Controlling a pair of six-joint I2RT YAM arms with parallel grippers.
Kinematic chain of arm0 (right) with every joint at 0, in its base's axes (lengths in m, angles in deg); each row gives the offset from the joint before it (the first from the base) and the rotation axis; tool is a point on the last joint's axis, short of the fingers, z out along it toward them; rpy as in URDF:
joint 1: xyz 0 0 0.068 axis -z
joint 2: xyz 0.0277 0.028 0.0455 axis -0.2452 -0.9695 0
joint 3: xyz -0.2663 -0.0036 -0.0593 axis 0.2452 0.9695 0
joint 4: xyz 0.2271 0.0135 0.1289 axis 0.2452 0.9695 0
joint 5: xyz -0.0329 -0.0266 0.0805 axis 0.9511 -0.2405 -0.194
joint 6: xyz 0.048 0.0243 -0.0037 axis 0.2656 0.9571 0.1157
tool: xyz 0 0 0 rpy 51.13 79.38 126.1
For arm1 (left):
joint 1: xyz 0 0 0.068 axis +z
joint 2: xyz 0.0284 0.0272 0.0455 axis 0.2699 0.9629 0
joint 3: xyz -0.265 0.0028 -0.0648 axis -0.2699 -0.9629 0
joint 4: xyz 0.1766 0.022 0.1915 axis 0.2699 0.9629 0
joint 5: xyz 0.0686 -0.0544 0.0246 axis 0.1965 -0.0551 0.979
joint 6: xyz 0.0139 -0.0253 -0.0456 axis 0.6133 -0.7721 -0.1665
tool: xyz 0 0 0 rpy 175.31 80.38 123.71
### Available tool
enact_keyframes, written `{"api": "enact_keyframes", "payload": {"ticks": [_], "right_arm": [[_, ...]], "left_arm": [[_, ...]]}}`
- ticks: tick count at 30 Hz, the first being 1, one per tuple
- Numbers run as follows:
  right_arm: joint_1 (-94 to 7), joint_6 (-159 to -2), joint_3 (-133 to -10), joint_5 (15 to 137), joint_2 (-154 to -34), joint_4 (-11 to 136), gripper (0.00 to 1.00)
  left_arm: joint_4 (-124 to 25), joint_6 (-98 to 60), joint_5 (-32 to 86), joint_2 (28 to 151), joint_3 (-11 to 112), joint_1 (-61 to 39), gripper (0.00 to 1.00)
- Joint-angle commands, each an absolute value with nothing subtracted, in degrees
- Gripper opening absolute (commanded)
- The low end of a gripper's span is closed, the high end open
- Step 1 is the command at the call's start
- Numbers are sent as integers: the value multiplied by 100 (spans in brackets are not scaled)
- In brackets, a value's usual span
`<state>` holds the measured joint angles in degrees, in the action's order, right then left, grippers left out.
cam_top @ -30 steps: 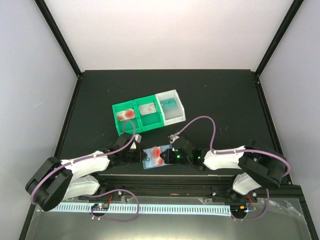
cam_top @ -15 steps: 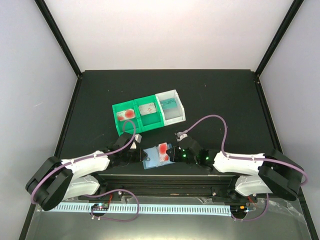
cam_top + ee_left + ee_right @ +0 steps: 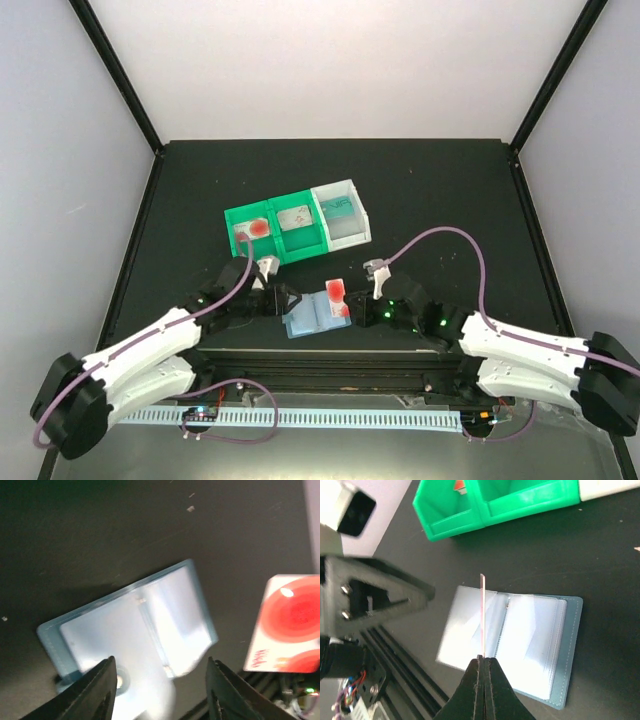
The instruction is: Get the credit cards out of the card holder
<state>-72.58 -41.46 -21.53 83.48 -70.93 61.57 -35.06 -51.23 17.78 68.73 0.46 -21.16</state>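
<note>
The light-blue card holder (image 3: 308,320) lies open and flat near the table's front edge, and both clear pockets look empty in the right wrist view (image 3: 530,640). My right gripper (image 3: 353,308) is shut on a whitish credit card with red marks (image 3: 336,295) and holds it above the holder's right half. That card shows edge-on in the right wrist view (image 3: 482,615). My left gripper (image 3: 283,300) is open and hovers over the holder's left part (image 3: 125,630), holding nothing. A teal-green card (image 3: 338,208) lies in the white bin.
A green two-compartment bin (image 3: 275,250) and a white bin (image 3: 352,232) stand side by side behind the holder. Each green compartment holds a card. A black rail runs along the table's front edge (image 3: 330,365).
My right gripper has drawn the red-marked card out of the holder and raised it. My left gripper has let go of the holder's left edge, opened and moved up and back.
</note>
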Motion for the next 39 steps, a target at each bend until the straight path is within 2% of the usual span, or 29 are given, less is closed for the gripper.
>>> {"api": "enact_keyframes", "payload": {"ticks": [1,5,9,15,20,30,36,39], "right_arm": [[-7224,-4978,-2201,7981,-6535,6841,1],[-7229,-5513,-2374,7482,-6021,7397,1],[-7229,-5860,-2587,6892,-5699,7811,1],[-7233,-6031,-2736,5659,-5450,7835,1],[-7229,-5968,-2748,4823,-5497,7532,1],[-7229,-5587,-2755,4275,-5612,6831,1],[-7229,-5449,-2834,4306,-5714,6728,1],[-7224,-5406,-2853,4324,-5758,6699,1]], "left_arm": [[-2620,-4843,1601,6159,684,-2087,54],[-2277,-4544,1385,5633,994,-2084,57],[-2480,-4369,526,5294,1094,-2084,58],[-2598,-4110,-969,5252,1239,-2084,54],[-2690,-4031,-1584,5136,1256,-2083,50],[-2850,-3941,-2279,5015,1083,-2097,47],[-2958,-3934,-2423,4896,1032,-2093,36],[-3035,-3951,-2566,4886,976,-2098,35]]}}
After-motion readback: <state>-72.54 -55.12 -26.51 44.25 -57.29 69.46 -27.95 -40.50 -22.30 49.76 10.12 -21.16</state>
